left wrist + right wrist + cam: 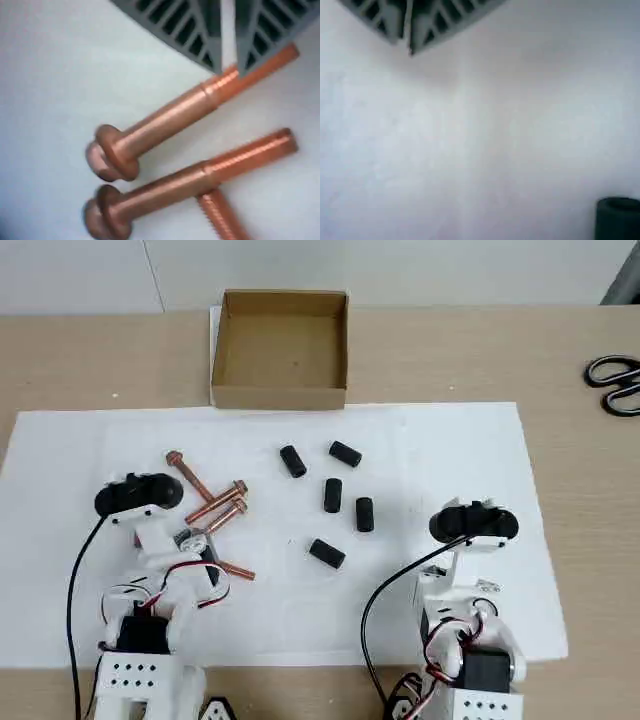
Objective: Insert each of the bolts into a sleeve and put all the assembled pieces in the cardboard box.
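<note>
Four bolts (225, 498) are listed at the left of the white sheet (450, 440), five sleeves (332, 495) at centre, the cardboard box (280, 395) beyond. Left gripper (227, 47): all but closed, nothing held, over one bolt's thread (235, 80). Right gripper (408, 30): a slit, nothing held. The jaws are best widened and set across the shank, clear of the neighbouring bolt (190, 180).

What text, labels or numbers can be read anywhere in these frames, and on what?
None can be read.
The cardboard box has plain walls.
The bolts show no marking on their shanks, and their heads are too blurred to tell.
The sleeves are plain black.
The white sheet is blank.
The scissors show no print.
</note>
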`<state>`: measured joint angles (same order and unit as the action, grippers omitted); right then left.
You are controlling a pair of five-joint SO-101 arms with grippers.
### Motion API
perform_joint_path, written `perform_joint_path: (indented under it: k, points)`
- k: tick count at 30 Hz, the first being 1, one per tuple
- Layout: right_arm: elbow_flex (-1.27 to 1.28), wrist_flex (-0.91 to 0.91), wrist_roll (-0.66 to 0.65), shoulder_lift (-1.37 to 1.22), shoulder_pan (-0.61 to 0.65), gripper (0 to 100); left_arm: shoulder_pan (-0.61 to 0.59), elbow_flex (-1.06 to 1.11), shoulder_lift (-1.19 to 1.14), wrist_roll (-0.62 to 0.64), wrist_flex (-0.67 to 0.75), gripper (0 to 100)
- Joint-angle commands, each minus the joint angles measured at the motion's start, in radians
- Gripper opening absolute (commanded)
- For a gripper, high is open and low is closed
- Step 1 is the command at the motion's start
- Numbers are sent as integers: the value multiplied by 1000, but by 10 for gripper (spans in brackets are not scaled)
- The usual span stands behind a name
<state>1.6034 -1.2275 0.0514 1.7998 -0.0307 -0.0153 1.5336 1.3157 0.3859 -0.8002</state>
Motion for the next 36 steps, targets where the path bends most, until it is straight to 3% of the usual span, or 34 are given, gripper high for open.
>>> perform_joint_path:
  k: [1,8,12,26,36]
  points:
    - [-11,21,-8,12,-4,2,77,-5,14,6,25,7]
    - [-11,21,-3,12,-8,3,123,-44,14,3,3,10]
    - [-14,13,-3,12,-10,3,58,-255,8,5,-133,11]
    - [-275,5,72,1,-10,3,92,-788,0,-31,-572,11]
    - [-393,7,78,-1,-2,3,92,-1265,-379,-28,-806,11]
